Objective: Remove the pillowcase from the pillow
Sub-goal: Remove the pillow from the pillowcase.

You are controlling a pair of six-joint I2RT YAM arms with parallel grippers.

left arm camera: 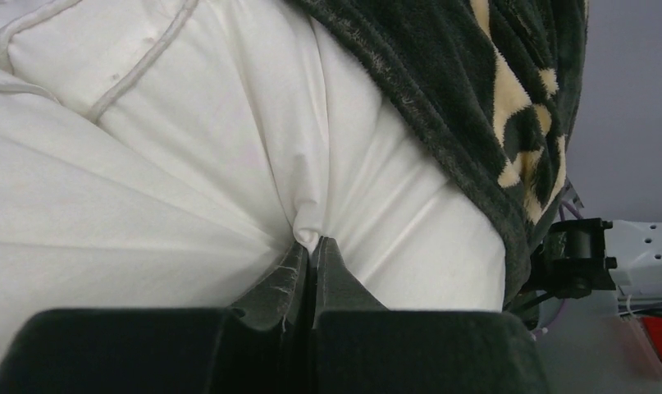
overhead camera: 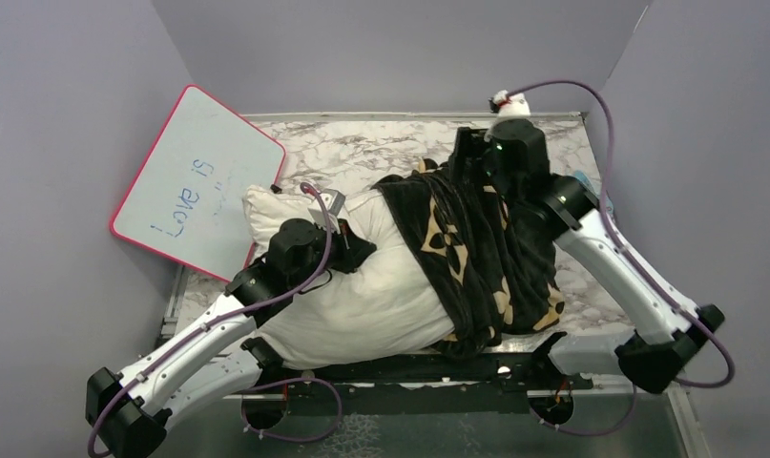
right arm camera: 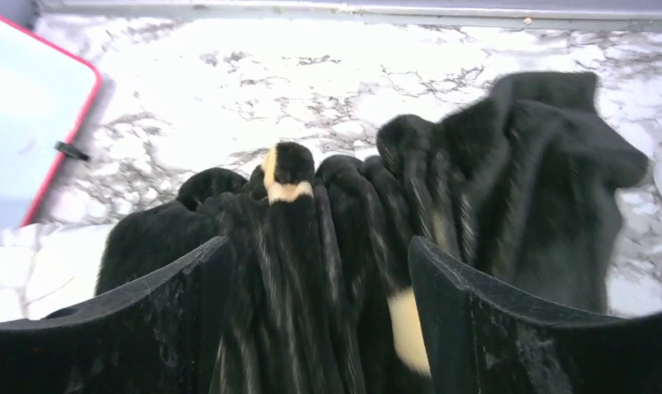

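1. Pillowcase (overhead camera: 476,258) lies bunched over the right half of the pillow (overhead camera: 362,296), in the middle of the marble table (right arm camera: 229,90). The cushion's left half is bare white, so the cover looks roughly half off.
2. The left gripper (left arm camera: 312,250) has its jaws closed tight on a small fold of the pillow's white fabric, just left of the black cover's edge. I judge it to be the anchor.
3. The right gripper (right arm camera: 317,246) sits at the back edge of the bundle, near its middle, with its jaws spread wide. A gathered ridge of black velvet lies between them, and neither finger appears to press on it.
4. The step in hand is probably a fresh hold on the cover for a pull to the right.
5. The next move calls for closing on the velvet alone, not the cushion beneath. Then it should draw rightward while the left side holds firm, as the thick pile may slip.
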